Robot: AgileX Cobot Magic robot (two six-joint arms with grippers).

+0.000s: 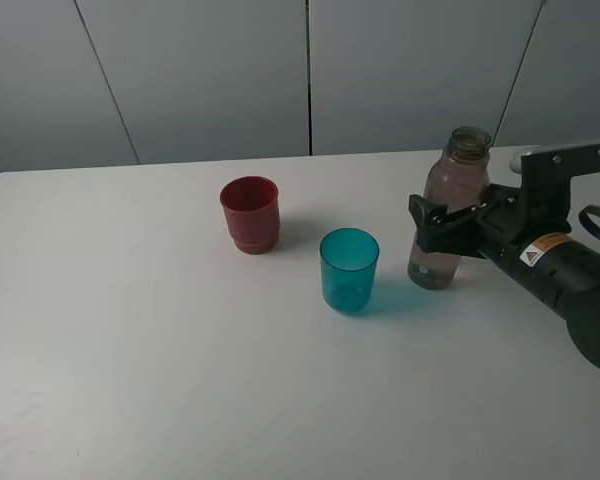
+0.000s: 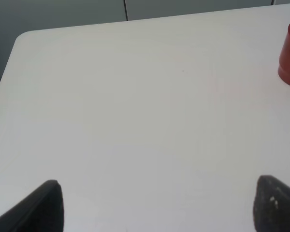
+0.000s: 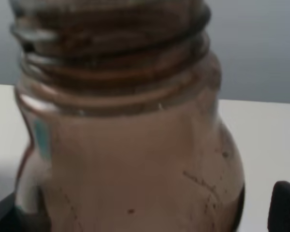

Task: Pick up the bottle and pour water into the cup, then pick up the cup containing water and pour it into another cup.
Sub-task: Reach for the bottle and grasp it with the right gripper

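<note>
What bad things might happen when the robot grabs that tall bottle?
1. The bottle is tall and has no cap, and the right pincer is open around its middle. If one finger pushes first, the bottle might tip and spill whatever is inside.
2. The blue cup stands close beside the bottle, so a swing while lifting might knock it over.
</note>
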